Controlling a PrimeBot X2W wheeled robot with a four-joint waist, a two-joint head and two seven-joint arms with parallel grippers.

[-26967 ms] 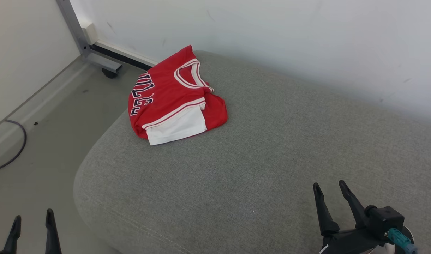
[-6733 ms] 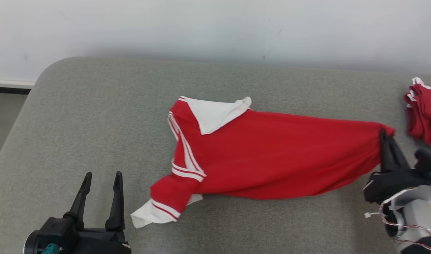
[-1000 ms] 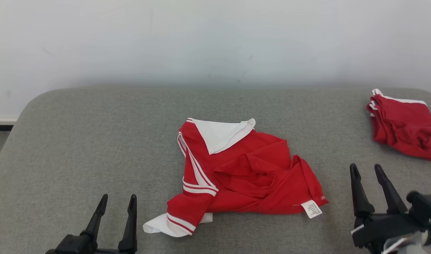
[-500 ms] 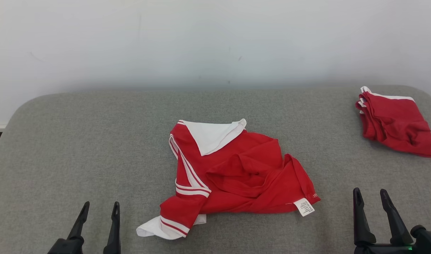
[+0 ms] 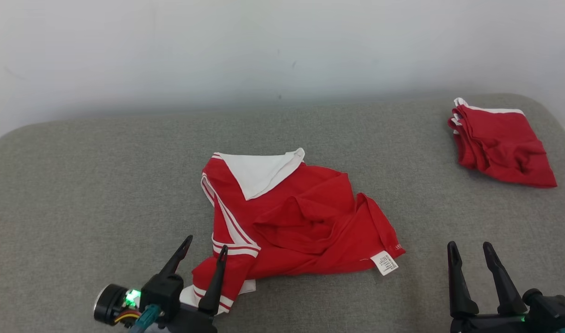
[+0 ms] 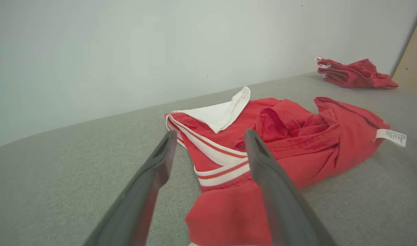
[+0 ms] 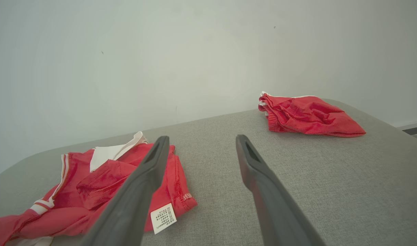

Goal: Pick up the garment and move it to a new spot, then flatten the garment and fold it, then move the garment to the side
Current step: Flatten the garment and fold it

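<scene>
I see the shirt [image 5: 301, 217] crumpled mid-frame on the cushion [image 5: 102, 185]; my left gripper [image 5: 206, 243], jaws spread, hovers at its lower-left sleeve, right gripper [image 5: 469, 244] spread and empty, lower right

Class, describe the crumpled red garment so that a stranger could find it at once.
Start from the wide grey cushion against the white wall. In its middle lies a crumpled red jersey with white stripes. Unlike the folded red garment at the cushion's right end, it shows a turned-back white panel and a white care label.
</scene>
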